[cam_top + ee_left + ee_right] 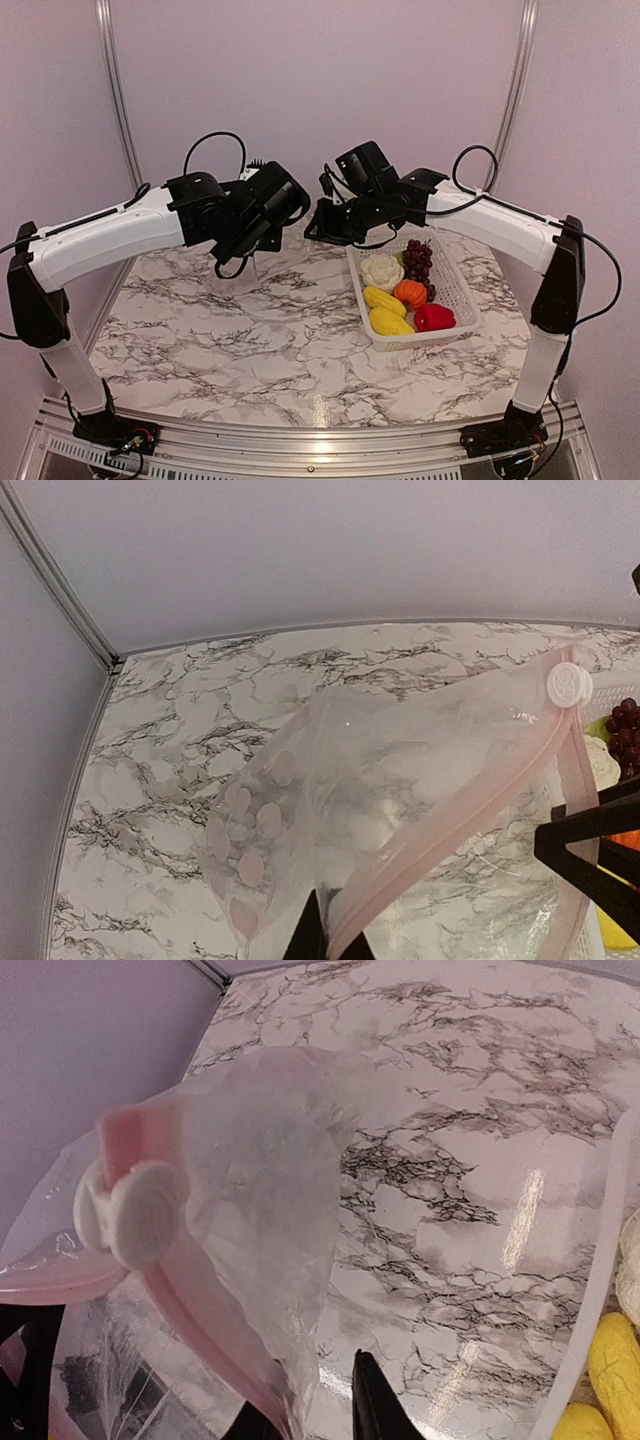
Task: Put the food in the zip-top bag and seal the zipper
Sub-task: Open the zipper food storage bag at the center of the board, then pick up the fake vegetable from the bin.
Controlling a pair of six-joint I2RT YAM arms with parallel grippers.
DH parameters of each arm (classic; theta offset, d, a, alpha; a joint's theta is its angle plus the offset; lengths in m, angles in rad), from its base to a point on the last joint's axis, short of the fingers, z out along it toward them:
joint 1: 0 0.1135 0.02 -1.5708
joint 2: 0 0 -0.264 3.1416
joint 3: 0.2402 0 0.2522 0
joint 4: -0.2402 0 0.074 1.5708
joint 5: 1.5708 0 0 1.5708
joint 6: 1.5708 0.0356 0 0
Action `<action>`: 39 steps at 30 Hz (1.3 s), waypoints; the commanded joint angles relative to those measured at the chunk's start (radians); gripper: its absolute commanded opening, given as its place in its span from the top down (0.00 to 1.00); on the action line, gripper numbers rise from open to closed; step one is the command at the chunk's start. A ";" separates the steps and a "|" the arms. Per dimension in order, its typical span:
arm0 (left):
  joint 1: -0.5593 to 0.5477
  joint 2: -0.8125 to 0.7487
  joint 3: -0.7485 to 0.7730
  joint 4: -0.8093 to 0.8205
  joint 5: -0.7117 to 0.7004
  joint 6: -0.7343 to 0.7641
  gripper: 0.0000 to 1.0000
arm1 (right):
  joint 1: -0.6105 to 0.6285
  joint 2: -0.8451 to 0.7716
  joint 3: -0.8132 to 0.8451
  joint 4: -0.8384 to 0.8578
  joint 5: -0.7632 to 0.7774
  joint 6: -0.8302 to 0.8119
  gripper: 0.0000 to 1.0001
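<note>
The left gripper (330, 942) is pinching the zipper (460, 815), and the right gripper (312, 1415) is opening beside the zip-top bag (400, 770). The bag is hanging beside the basket (420, 340), where the food (405, 295) is waiting. The thin film may be slipping free.

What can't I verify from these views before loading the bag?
- Top view: the arms hide nearly all of the zip-top bag.
- Left wrist: left gripper fingertips cut off by bottom edge; grip on zipper unclear.
- Right wrist: right gripper likewise; slider blurred.
- Wrist views: most food lies off-frame.
</note>
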 commanded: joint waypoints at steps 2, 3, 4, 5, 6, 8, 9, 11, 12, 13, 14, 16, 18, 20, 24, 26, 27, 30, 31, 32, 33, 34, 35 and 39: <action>0.006 -0.054 -0.041 0.012 0.003 0.029 1.00 | -0.010 -0.095 0.010 0.055 -0.142 -0.073 0.69; 0.007 -0.063 -0.053 0.012 0.003 0.030 1.00 | -0.011 -0.111 0.006 0.055 -0.153 -0.079 0.65; 0.008 -0.071 -0.066 0.012 0.003 0.029 1.00 | -0.014 -0.129 -0.002 0.056 -0.162 -0.082 0.63; 0.010 -0.080 -0.079 0.014 0.003 0.028 1.00 | -0.020 -0.146 -0.012 0.055 -0.171 -0.085 0.60; 0.013 -0.089 -0.097 0.015 0.005 0.026 1.00 | -0.025 -0.165 -0.026 0.055 -0.181 -0.086 0.59; 0.017 -0.108 -0.131 0.015 0.013 0.028 1.00 | -0.045 -0.201 -0.058 0.055 -0.206 -0.090 0.57; 0.022 -0.122 -0.150 0.015 0.019 0.030 1.00 | -0.055 -0.219 -0.079 0.055 -0.219 -0.091 0.56; 0.027 -0.159 -0.181 0.008 0.021 0.045 1.00 | -0.085 -0.249 -0.132 0.053 -0.242 -0.106 0.55; 0.030 -0.183 -0.190 -0.008 0.016 0.052 1.00 | -0.103 -0.264 -0.153 0.047 -0.249 -0.122 0.55; 0.032 -0.206 -0.194 -0.024 0.007 0.063 1.00 | -0.122 -0.279 -0.171 0.035 -0.247 -0.139 0.55; 0.034 -0.234 -0.193 -0.045 -0.003 0.079 1.00 | -0.142 -0.291 -0.188 0.018 -0.238 -0.160 0.54; 0.035 -0.289 -0.195 -0.071 -0.023 0.128 1.00 | -0.188 -0.321 -0.222 -0.021 -0.211 -0.206 0.52; 0.037 -0.332 -0.197 -0.076 -0.036 0.202 1.00 | -0.240 -0.346 -0.255 -0.071 -0.187 -0.247 0.43; 0.041 -0.337 -0.187 -0.086 -0.082 0.235 1.00 | -0.296 -0.366 -0.296 -0.100 -0.171 -0.281 0.36; 0.041 -0.270 -0.168 -0.037 0.036 0.280 1.00 | -0.397 -0.367 -0.341 -0.163 -0.131 -0.332 0.28; 0.037 -0.209 -0.161 -0.007 0.188 0.273 1.00 | -0.410 -0.347 -0.341 -0.195 -0.065 -0.391 0.26; 0.033 -0.176 -0.161 0.013 0.256 0.269 1.00 | -0.410 -0.332 -0.340 -0.210 -0.036 -0.420 0.26; 0.012 -0.092 -0.145 0.051 0.378 0.242 1.00 | -0.411 -0.270 -0.346 -0.235 0.027 -0.487 0.27; 0.005 -0.073 -0.139 0.060 0.395 0.233 1.00 | -0.410 -0.250 -0.350 -0.239 0.040 -0.504 0.28; 0.002 -0.059 -0.135 0.069 0.406 0.226 1.00 | -0.410 -0.231 -0.351 -0.243 0.052 -0.518 0.29; 0.000 -0.047 -0.132 0.079 0.417 0.219 1.00 | -0.410 -0.216 -0.351 -0.245 0.058 -0.529 0.30; 0.000 -0.043 -0.130 0.086 0.425 0.213 1.00 | -0.410 -0.201 -0.349 -0.241 0.058 -0.538 0.30; 0.000 -0.041 -0.130 0.093 0.429 0.209 1.00 | -0.410 -0.193 -0.350 -0.235 0.054 -0.546 0.30; 0.000 -0.042 -0.134 0.099 0.431 0.215 1.00 | -0.410 -0.175 -0.343 -0.224 0.022 -0.574 0.29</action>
